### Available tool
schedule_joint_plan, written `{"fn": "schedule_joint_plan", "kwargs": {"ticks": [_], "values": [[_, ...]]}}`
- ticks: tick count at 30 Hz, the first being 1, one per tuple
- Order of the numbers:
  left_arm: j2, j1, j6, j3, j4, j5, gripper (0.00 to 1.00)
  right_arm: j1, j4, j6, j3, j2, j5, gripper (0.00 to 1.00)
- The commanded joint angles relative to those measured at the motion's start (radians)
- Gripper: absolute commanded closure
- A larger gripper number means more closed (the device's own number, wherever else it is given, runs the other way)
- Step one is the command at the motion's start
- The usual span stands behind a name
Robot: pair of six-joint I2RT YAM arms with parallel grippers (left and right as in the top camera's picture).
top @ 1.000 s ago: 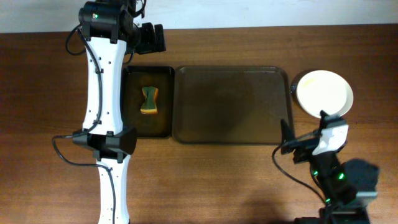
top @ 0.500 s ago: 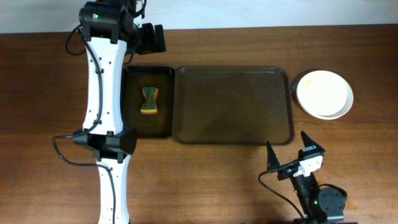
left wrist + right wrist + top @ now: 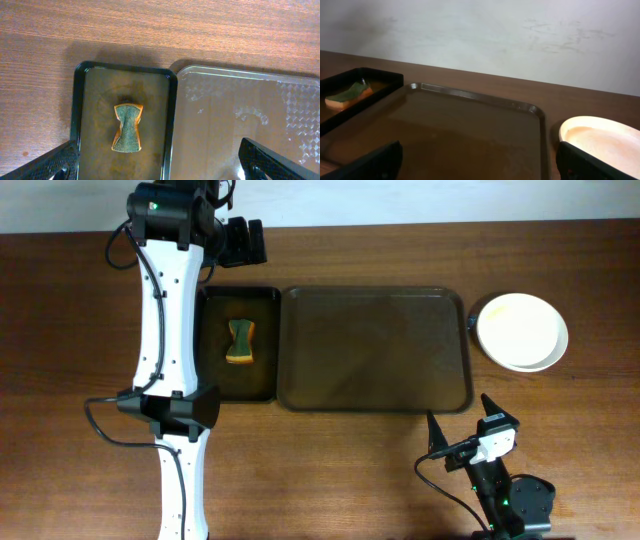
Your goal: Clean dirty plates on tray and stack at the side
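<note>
Nearby, sponge (image 3: 240, 342) lies in black tray (image 3: 262, 380); plates (image 3: 521, 330) sit beside tray (image 3: 375, 350).

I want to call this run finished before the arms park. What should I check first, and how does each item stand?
1. Tray holds no plates: ok.
2. Plates sit on the tabletop beside the tray: ok.
3. Every plate in the stack is clean: cannot tell, only the top one shows, with no streaks.
4. Sponge lies in the black tray: ok.
5. Left gripper open and empty: ok.
6. Right gripper open, empty and clear of the plates: ok.
</note>
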Motion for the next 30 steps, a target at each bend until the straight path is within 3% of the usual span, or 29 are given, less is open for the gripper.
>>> {"fn": "schedule_joint_plan", "kwargs": {"ticks": [1,7,12,14,19,23,26,30], "values": [[-0.013,0.002,-0.002,0.007,0.001,0.007,0.0,0.009,-0.001,0.008,-0.008,-0.01,-0.005,0.02],[-0.103,0.002,0.037,-0.075,0.053,-0.039,0.0,0.009,-0.001,0.008,-0.008,-0.01,-0.005,0.02],[-0.554,0.003,0.119,-0.803,0.547,-0.062,0.0,0.009,-0.001,0.007,-0.008,-0.01,-0.005,0.02],[-0.795,0.011,0.156,-1.179,0.734,-0.095,0.0,0.009,-0.001,0.008,-0.008,-0.01,-0.005,0.02],[-1.277,0.105,0.17,-1.84,1.02,-0.121,0.0,0.009,-0.001,0.008,-0.008,-0.01,-0.005,0.02],[-1.729,0.167,0.182,-2.392,1.34,-0.121,0.0,0.009,-0.001,0.007,-0.008,-0.01,-0.005,0.02],[-1.975,0.167,0.257,-2.655,1.531,-0.112,0.0,0.009,-0.001,0.007,-0.008,-0.01,-0.005,0.02],[-2.199,0.167,0.319,-2.858,1.615,-0.098,0.0,0.009,-0.001,0.007,-0.008,-0.01,-0.005,0.01]]}}
